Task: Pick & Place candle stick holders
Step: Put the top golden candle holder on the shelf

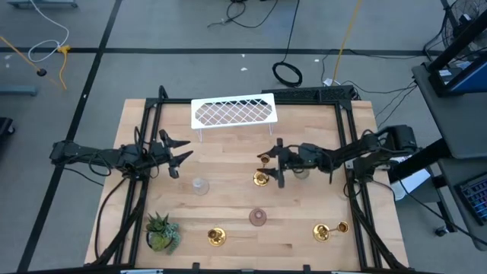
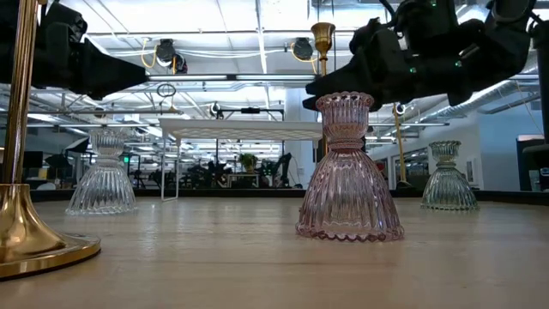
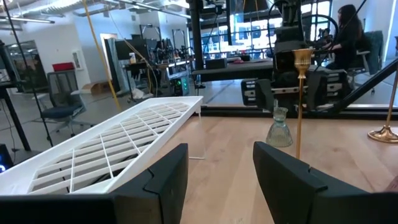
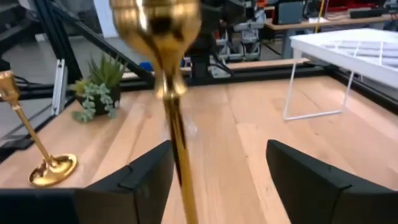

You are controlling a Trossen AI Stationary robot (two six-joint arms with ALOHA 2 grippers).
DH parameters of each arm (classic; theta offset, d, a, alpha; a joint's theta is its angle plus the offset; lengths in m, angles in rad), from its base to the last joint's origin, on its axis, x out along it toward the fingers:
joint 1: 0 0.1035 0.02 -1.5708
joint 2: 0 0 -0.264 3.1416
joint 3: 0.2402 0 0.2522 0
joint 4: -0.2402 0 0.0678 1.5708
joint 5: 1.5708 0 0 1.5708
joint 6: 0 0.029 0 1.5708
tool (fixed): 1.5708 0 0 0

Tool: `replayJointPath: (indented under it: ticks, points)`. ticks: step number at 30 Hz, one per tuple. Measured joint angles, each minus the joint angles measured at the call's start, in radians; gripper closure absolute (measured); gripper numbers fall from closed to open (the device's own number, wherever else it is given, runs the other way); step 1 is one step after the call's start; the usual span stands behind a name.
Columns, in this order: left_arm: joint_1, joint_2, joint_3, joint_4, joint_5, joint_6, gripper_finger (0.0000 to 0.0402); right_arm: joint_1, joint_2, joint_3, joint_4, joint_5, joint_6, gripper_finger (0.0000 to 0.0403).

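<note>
A gold candle stick holder [image 1: 261, 179] stands upright mid-table between the open fingers of my right gripper [image 1: 278, 163]. In the right wrist view its stem [image 4: 178, 149] rises close beside one finger, with a wide gap to the other. Two more gold holders [image 1: 216, 237] [image 1: 329, 230] are near the front edge. A clear glass holder [image 1: 200, 185], a pink one [image 1: 259, 218] and a greenish one [image 1: 300, 169] stand on their bases. My left gripper [image 1: 176, 152] is open and empty, above the table's left part. My right gripper's fingers come level from the table's right side, one on each side of the gold holder's stem [image 4: 178, 149]. The stem stands right at one finger's [image 4: 146, 177] inner edge. I cannot tell whether it touches. The holder's base is on the table.
A white lattice wire rack [image 1: 233, 112] stands at the far edge. A spiky green potted plant [image 1: 161, 232] sits at the front left. Black frame rails [image 1: 144, 175] run along both sides of the table. A person sits in the room beyond [image 3: 348, 31].
</note>
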Motion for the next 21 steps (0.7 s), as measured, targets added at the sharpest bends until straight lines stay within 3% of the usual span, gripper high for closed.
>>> replayJointPath:
  ticks: [5, 12, 21]
  points:
    - [0.000, 0.000, 0.000, -0.010, 0.008, -0.004, 0.0213, 0.001, -0.001, -0.007, -0.005, -0.020, -0.009, 0.0235]
    - [0.000, 0.000, 0.000, -0.010, 0.052, -0.004, 0.0213, -0.013, -0.001, -0.007, 0.048, -0.021, -0.027, 0.0384]
    - [0.000, 0.000, 0.000, -0.031, 0.052, -0.023, 0.0213, -0.039, -0.066, 0.069, 0.162, -0.059, -0.028, 0.0395]
